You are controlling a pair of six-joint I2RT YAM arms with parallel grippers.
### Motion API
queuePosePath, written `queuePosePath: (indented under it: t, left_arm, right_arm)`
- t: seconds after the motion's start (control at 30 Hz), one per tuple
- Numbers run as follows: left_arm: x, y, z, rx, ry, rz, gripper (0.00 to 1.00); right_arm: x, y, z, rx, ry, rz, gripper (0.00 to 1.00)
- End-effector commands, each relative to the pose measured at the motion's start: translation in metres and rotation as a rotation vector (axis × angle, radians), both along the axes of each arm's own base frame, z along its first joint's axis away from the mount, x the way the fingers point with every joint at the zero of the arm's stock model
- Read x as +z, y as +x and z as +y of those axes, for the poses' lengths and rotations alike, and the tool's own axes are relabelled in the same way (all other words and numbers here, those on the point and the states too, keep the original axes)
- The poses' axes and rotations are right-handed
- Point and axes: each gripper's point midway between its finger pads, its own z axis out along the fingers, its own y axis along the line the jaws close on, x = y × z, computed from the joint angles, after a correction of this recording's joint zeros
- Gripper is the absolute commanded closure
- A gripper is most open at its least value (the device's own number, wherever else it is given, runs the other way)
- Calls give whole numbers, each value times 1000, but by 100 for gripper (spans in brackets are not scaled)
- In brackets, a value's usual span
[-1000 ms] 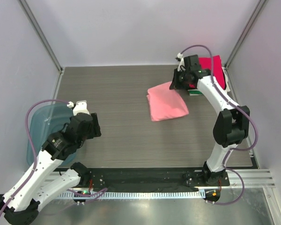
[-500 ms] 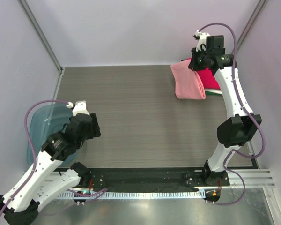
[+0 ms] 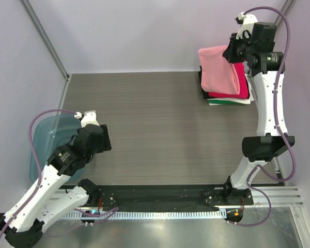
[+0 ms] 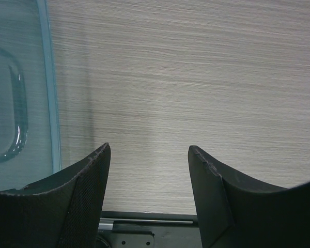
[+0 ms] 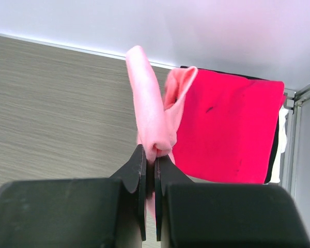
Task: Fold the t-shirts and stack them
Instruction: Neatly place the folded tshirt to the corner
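Overhead, the right gripper hangs at the desk's one o'clock corner. It is clamped on the folded pink shirt, which dangles over the stack of folded shirts. The left gripper sits at eight o'clock beside the blue bin.

Its wrist camera shows the jaws standing apart over bare desk, holding nothing.

From the right wrist, the jaws pinch a pink fold, with the red shirt topping the stack just beyond. Folding looks finished. Lowering the pink shirt onto the stack appears to be what remains.
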Motion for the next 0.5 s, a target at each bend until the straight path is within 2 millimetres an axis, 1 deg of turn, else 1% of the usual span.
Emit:
queuePosePath:
  t: [0.0, 0.07, 0.23, 0.3, 0.33, 0.37, 0.47]
  left_arm:
    - [6, 8, 0, 13, 0, -37, 37]
    - [5, 8, -1, 12, 1, -34, 37]
    - [2, 9, -2, 7, 8, -21, 37]
    - [0, 10, -3, 5, 10, -15, 37]
    - [0, 10, -4, 4, 11, -14, 37]
    - [0, 10, -4, 4, 13, -12, 37]
    - [-1, 11, -4, 4, 16, -7, 37]
  right_arm:
    - [25, 0, -5, 22, 9, -70, 99]
    - [21, 4, -11, 20, 17, -61, 99]
    - [5, 14, -14, 44, 37, -25, 99]
    - [1, 17, -18, 45, 38, -17, 99]
    - [0, 19, -21, 43, 36, -17, 99]
    - [-6, 23, -23, 42, 36, -4, 99]
    - [-16, 31, -33, 40, 39, 11, 99]
